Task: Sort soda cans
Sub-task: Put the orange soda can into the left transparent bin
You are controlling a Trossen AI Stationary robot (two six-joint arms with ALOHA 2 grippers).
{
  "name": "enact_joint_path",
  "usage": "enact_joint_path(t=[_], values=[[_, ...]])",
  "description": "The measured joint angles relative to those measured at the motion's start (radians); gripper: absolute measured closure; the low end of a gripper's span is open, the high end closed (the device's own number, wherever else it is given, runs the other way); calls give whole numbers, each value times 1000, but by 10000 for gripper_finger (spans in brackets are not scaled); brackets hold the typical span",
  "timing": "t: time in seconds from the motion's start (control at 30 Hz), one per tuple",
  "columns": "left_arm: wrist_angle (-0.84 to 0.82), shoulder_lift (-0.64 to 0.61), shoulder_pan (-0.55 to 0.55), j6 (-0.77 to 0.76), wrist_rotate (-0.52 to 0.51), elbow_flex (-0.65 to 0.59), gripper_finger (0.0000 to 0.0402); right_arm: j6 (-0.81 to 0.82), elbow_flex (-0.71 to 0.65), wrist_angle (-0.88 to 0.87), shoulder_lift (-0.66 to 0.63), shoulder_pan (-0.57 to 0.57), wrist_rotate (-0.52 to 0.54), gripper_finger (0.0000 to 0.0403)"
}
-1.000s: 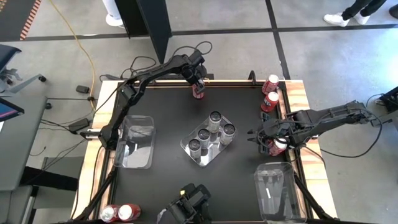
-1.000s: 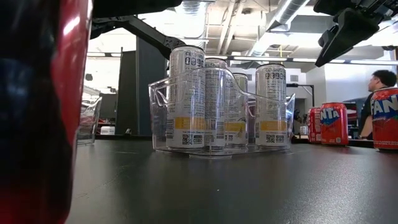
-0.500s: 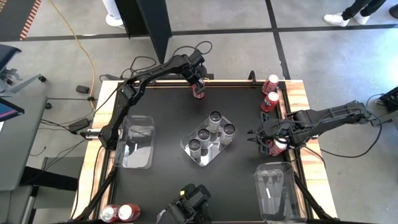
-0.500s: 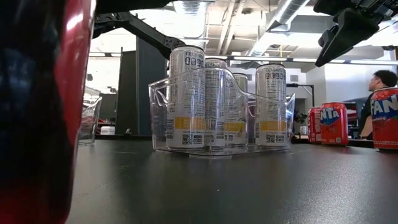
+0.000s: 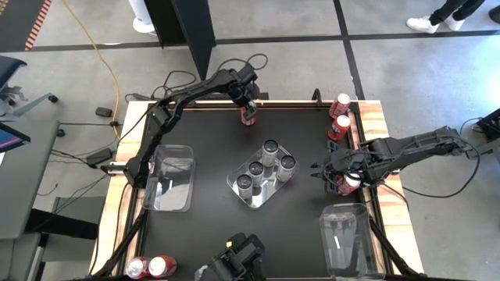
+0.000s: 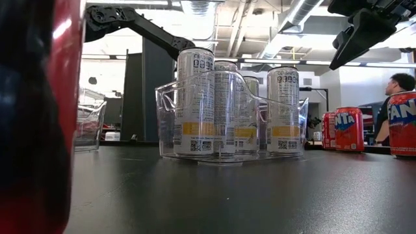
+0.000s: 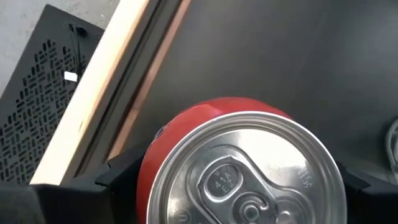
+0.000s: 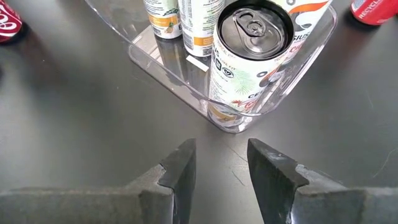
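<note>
My left gripper [image 5: 248, 105] is at the table's far edge, shut on a red soda can [image 5: 248, 119] with a silver top [image 7: 242, 168]. My right gripper [image 5: 319, 168] hangs open over the table's right side; its fingers [image 8: 180, 168] hold nothing. It shows at the top right of the low view [image 6: 354, 42]. In front of it a clear tray [image 5: 237, 190] in the middle of the table holds several upright silver-grey cans [image 6: 195, 97]. Another red can [image 5: 348, 182] stands under the right arm. My left gripper holds the red can by its side wall [image 7: 152, 155], just below the silver top. The wall is pinched between the two fingers [image 7: 121, 177], which come from above and point down. The can is upright. Whether its base is on the table is hidden by the can itself.
Two red cans [image 5: 339, 115] stand at the far right corner and two more [image 5: 148, 267] stand at the near left corner. An empty clear tray [image 5: 172, 178] sits on the left and another [image 5: 344, 238] at the near right. A person [image 6: 396, 88] stands beyond the table.
Both arms keep still in the high view. In the low view the big red shape close to the lens has drawn a little toward the picture's left. That uncovers more of the left arm behind it.
</note>
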Motion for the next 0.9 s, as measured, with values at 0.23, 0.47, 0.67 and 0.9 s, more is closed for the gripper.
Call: enact_joint_path(t=[0.23, 0.47, 0.67, 0.9], values=[[3, -35, -6, 0, 0, -1, 94, -1, 0, 0, 0, 0, 0, 242], [-44, -68, -24, 5, -11, -1, 94, -1, 0, 0, 0, 0, 0, 242], [-103, -119, -42, 12, -52, -1, 94, -8, 0, 2, 0, 0, 0, 242], [-151, -197, -65, -5, -83, -1, 94, -8, 0, 4, 0, 0, 0, 242]])
